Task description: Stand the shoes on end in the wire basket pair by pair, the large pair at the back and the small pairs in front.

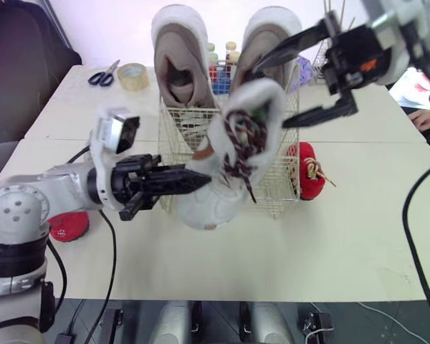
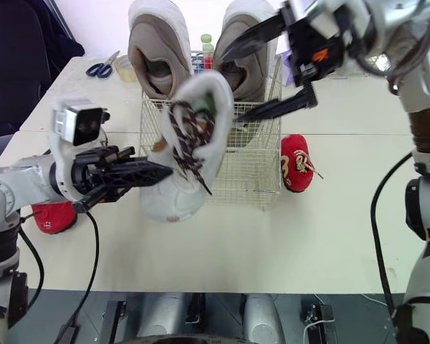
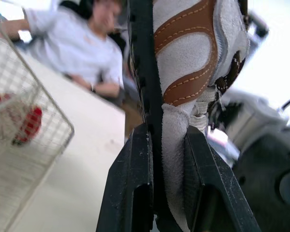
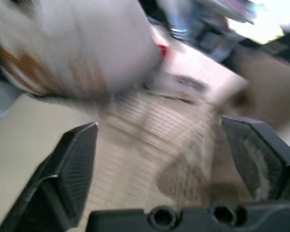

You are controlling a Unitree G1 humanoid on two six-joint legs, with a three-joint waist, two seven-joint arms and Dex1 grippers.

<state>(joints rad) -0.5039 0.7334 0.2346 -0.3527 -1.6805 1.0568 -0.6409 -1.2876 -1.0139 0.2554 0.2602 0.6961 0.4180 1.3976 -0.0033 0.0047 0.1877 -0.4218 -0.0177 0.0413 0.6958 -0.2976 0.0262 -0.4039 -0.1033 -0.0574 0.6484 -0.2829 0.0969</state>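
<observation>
Left claw: the left gripper (image 1: 195,180) is clenched on the side wall of the white shoe (image 1: 236,150)
Right claw: the right gripper (image 1: 271,93) is released, jaws spread wide with nothing between them, hanging over the right side of the wire basket (image 1: 276,179)
Shoe position: off the table and tilted, opening uppermost, at the basket's front wall; whether its upper end is past the rim cannot be told
Basket contents: the large pair (image 1: 178,61) stands on end at the back; the space in front looks free
Waiting: one red shoe (image 1: 304,172) just right of the basket, another red shoe (image 1: 68,226) well apart on the left
Step in hand: probably setting the white shoe on end in front of the large pair
Procedure: raise it until its lower end clears the front rim, move it over the free space, turn it upright, lower it; keep the hanging laces off the wire; release only once it leans steadily
Left wrist view adds: the fingers (image 3: 133,183) pinch white suede with brown trim, a contact the head views hide; a person (image 3: 82,48) sits beyond the table
Right wrist view adds: basket mesh under the open pads, though blurred
Head views add: the overall layout
</observation>
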